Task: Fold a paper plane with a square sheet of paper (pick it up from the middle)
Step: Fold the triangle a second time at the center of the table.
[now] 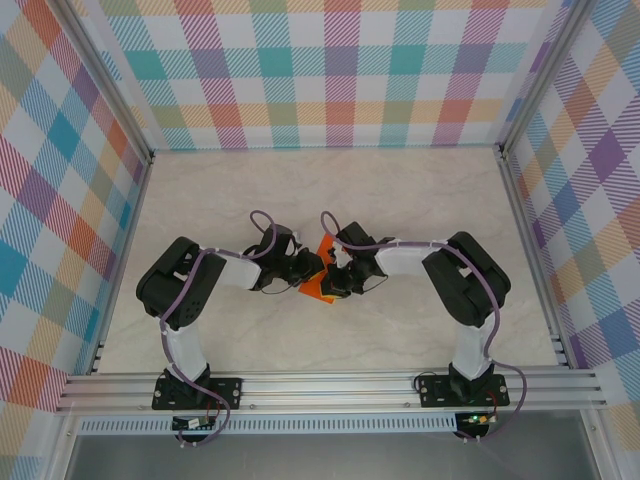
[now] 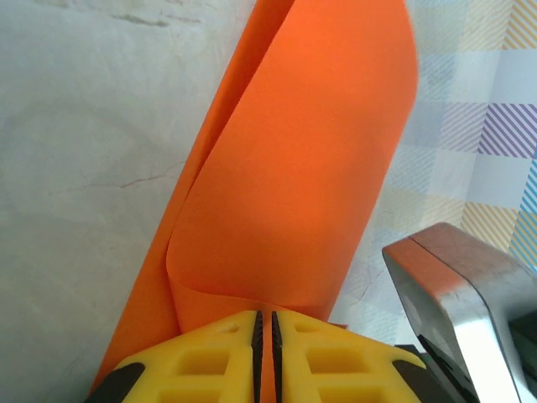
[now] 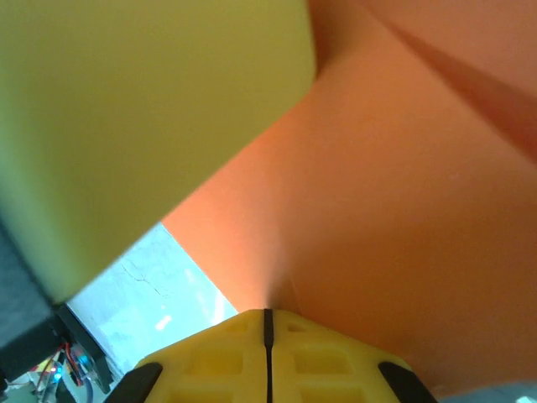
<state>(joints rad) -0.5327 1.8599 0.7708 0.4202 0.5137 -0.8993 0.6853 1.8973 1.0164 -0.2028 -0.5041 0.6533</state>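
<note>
The square sheet of paper (image 1: 324, 248) is bright orange and lies between my two grippers at the middle of the table. In the left wrist view the sheet (image 2: 294, 168) curls over itself in a soft fold, and my left gripper (image 2: 264, 315) is shut on its near edge. My right gripper (image 3: 268, 312) is shut on the sheet (image 3: 403, 210) from the other side, pinching a crease. From above, the left gripper (image 1: 306, 274) and right gripper (image 1: 334, 279) almost touch. The paper plane is not yet made.
The pale marbled table (image 1: 400, 200) lies open all round the arms. Checked walls stand on three sides, and an aluminium rail (image 1: 330, 385) runs along the near edge. The right arm's wrist body (image 2: 457, 294) sits close beside my left fingers.
</note>
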